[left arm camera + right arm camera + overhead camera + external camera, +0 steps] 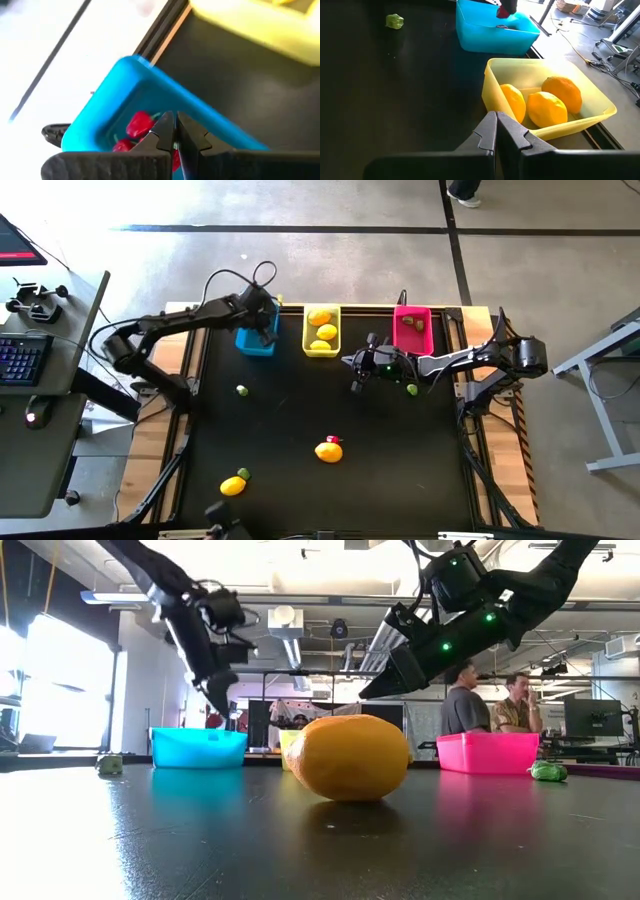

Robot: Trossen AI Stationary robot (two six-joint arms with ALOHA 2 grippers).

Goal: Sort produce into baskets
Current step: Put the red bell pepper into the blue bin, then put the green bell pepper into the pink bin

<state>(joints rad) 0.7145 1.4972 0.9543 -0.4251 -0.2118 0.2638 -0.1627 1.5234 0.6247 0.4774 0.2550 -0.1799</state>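
Both arms are dark, near black, built of slim jointed links. The left arm [180, 320] carries a loose black cable looping above its wrist. The right arm [470, 358] shows small green indicator lights near its wrist and a bulkier rounded joint housing at its base end. Each arm's fingers [492, 132] are dark, wedge-shaped and matte.

Left hand [268, 323] hangs over the blue basket [255, 343]; right hand [357, 377] hovers beside the yellow basket [321, 346].

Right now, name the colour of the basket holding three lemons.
Yellow basket; clearest in the right wrist view.
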